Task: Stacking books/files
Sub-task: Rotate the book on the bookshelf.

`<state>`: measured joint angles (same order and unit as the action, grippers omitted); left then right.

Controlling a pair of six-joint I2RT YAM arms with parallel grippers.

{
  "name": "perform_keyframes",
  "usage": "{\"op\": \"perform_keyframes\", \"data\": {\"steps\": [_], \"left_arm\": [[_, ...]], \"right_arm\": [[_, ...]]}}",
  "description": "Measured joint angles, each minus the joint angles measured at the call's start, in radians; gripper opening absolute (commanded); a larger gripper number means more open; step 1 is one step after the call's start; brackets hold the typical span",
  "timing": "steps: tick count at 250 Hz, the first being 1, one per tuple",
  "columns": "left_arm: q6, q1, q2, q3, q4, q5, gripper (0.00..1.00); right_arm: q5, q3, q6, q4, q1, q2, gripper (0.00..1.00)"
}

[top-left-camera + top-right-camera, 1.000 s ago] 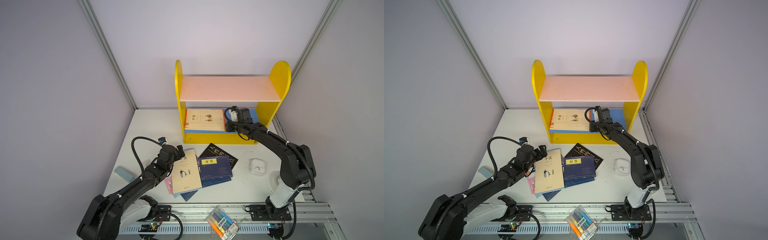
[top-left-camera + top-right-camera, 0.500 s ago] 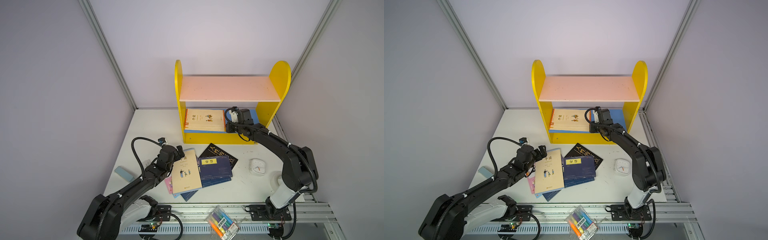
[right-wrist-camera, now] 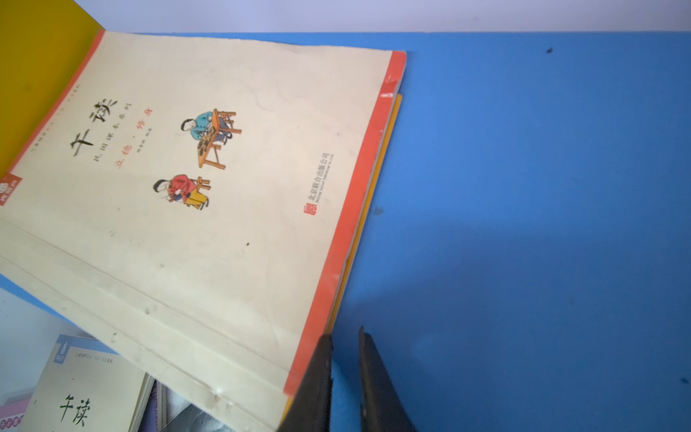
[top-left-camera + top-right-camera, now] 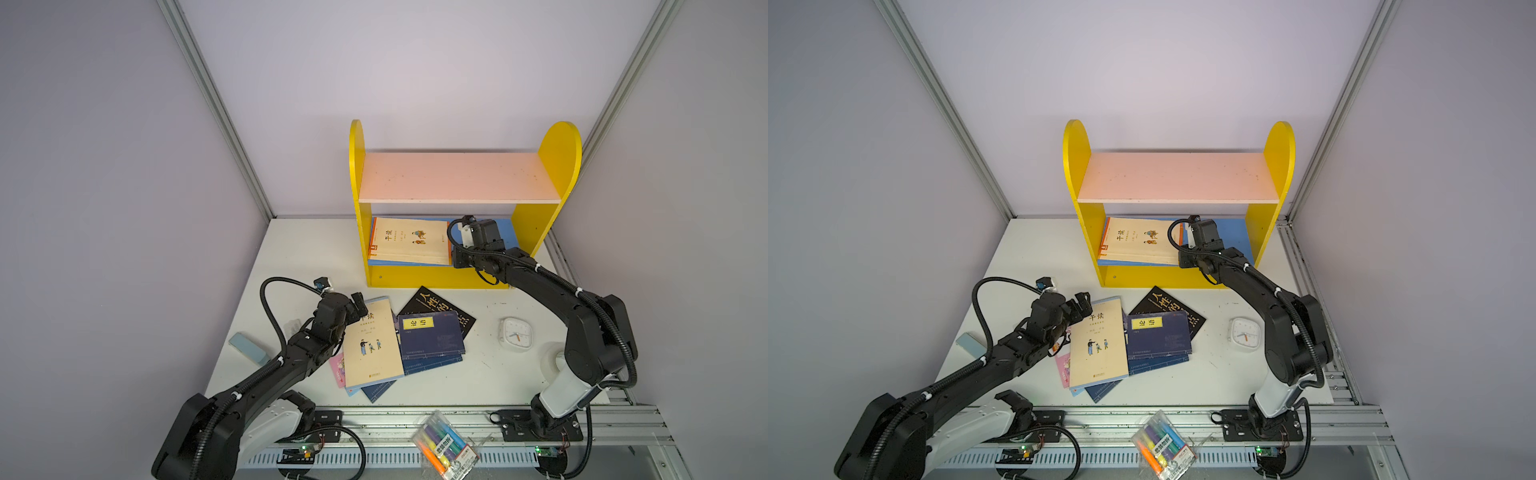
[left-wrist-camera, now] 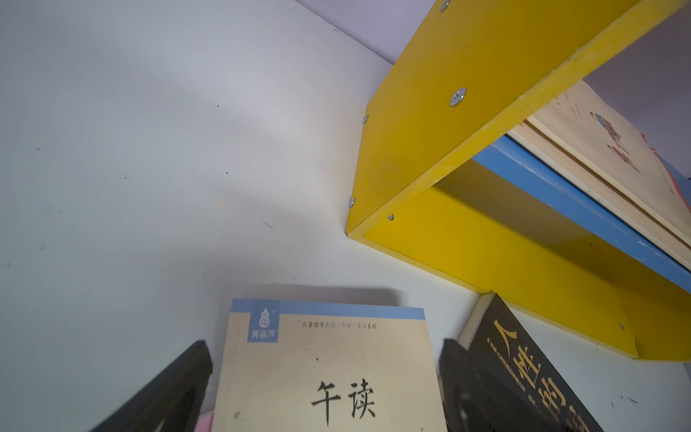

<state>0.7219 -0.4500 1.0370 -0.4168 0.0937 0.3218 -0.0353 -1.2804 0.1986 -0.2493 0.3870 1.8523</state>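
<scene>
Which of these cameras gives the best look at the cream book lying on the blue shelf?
The right wrist view: the cream book fills much of the frame, its cover drawings and title clear. Both top views show it small and distant. The left wrist view catches only a slanted corner.

The bookshelf [image 4: 436, 279] stands far on the table [image 4: 311, 249]. A stack of books [image 4: 409, 243] lies in the left of its lower shelf, the right claw [image 3: 346, 333] just right of it. Nearer, a pile of books [image 4: 374, 345] lies on the table, the left claw [image 5: 324, 346] at its far left corner. A clock [image 4: 516, 336] lies right of the pile, a small block [image 4: 248, 348] left, a marker pack [image 4: 444, 446] nearest, on the rail
</scene>
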Motion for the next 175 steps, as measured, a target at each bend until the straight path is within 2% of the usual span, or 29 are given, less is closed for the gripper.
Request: {"op": "perform_keyframes", "data": {"steps": [78, 127, 175], "left_arm": [[0.0, 0.004, -0.004, 0.003, 0.0, -0.002, 0.98], [0.001, 0.005, -0.005, 0.004, 0.0, -0.002, 0.98], [0.002, 0.006, -0.006, 0.004, 0.0, -0.006, 0.98]], "right_arm": [[-0.014, 0.006, -0.061, -0.05, 0.001, -0.045, 0.3], [-0.062, 0.042, -0.143, -0.085, 0.002, -0.071, 0.32], [-0.073, 0.041, -0.169, -0.099, 0.002, -0.069, 0.33]]}}
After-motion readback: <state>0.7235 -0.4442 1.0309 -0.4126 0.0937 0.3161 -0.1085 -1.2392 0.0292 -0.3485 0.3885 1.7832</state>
